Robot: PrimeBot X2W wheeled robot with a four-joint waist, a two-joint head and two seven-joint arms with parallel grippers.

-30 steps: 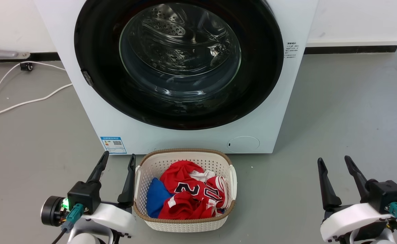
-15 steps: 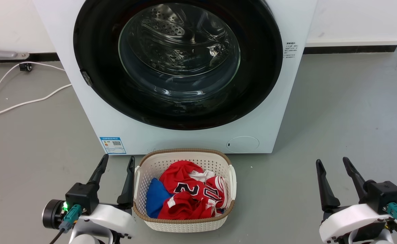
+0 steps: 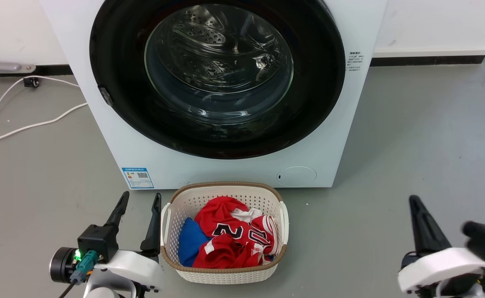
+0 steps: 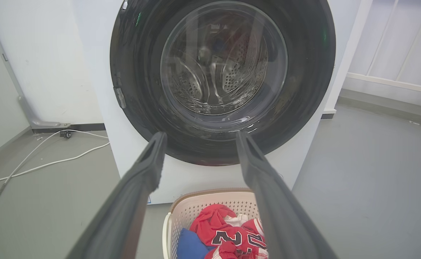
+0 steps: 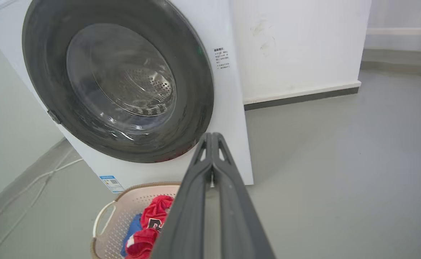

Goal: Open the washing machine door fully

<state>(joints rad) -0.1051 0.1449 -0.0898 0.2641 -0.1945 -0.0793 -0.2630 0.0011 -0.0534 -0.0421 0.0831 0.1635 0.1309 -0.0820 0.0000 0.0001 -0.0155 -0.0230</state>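
The washing machine door (image 3: 217,78), a broad glossy black ring around a clear domed glass bowl, sits closed and flush against the front of the white washing machine (image 3: 225,169), spanning almost its full width. The perforated steel drum (image 3: 209,37) shows through the glass. A small grey tab (image 3: 106,95) sits on the door's rim on the robot's left side. Low on the machine's front are a blue sticker (image 3: 138,177) on the left and a small round flap (image 3: 297,175) on the right. The machine stands on a grey floor (image 3: 412,136) against a white wall (image 3: 433,25). A white woven-rimmed basket (image 3: 225,275) rests on the floor just before the machine, holding red, white and blue clothes (image 3: 230,236). The left claw (image 3: 141,195) is at the lower left of the head view, just beside the basket, its two dark fingers (image 4: 149,169) spread apart and empty, pointing toward the door's lower rim but well short of it. The right claw (image 5: 212,138) is low on the right, well apart from the machine, its fingers pressed together with nothing between them; in the head view it is partly blurred. A white cable (image 3: 27,124) trails across the floor to the left of the machine.
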